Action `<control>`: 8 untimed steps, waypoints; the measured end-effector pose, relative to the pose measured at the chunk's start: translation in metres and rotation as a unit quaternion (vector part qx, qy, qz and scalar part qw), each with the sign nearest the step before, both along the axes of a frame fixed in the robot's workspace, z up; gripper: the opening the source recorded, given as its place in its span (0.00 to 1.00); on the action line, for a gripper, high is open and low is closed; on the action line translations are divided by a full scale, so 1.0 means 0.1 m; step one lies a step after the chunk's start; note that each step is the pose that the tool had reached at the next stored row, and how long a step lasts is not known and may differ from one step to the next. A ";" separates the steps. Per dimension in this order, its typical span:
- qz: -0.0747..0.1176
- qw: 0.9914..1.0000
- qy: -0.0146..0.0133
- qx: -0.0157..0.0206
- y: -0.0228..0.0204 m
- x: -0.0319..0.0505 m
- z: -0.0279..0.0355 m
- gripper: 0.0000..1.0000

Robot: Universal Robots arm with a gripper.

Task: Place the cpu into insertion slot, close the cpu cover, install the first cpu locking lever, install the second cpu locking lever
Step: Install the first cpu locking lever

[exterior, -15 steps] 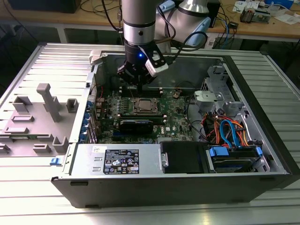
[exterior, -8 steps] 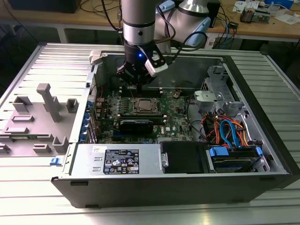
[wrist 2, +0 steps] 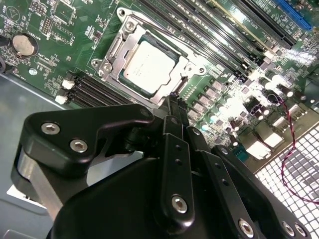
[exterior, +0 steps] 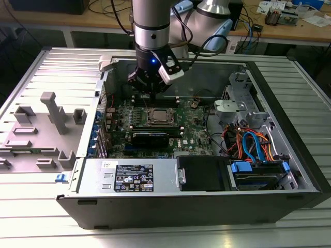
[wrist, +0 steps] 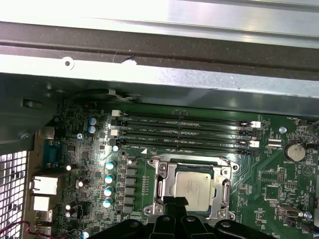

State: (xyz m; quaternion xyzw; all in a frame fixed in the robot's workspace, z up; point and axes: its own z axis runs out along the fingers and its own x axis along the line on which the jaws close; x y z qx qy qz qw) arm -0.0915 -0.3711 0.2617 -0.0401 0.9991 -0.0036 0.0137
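Note:
The cpu, a square chip with a silvery top, lies flat in the insertion slot on the green motherboard. The cpu cover, a silver frame with a square window, lies down around the chip. A thin metal lever rod runs along one edge of the socket. My gripper hovers just above the socket's near edge, its black fingers pressed together and holding nothing. In the exterior view the gripper hangs over the cpu inside the open computer case.
Long black memory slots run beside the socket, and a round coin battery sits on the board. The case wall stands close behind the slots. Drive bays with coloured cables fill the exterior view's right. A grey fixture tray lies outside on the left.

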 end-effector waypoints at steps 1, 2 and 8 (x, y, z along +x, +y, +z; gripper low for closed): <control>0.000 1.000 0.000 0.000 0.000 -0.011 0.000 0.11; 0.000 1.000 0.000 0.000 0.000 -0.021 0.000 0.11; 0.000 1.000 0.000 0.000 0.000 -0.079 0.000 0.11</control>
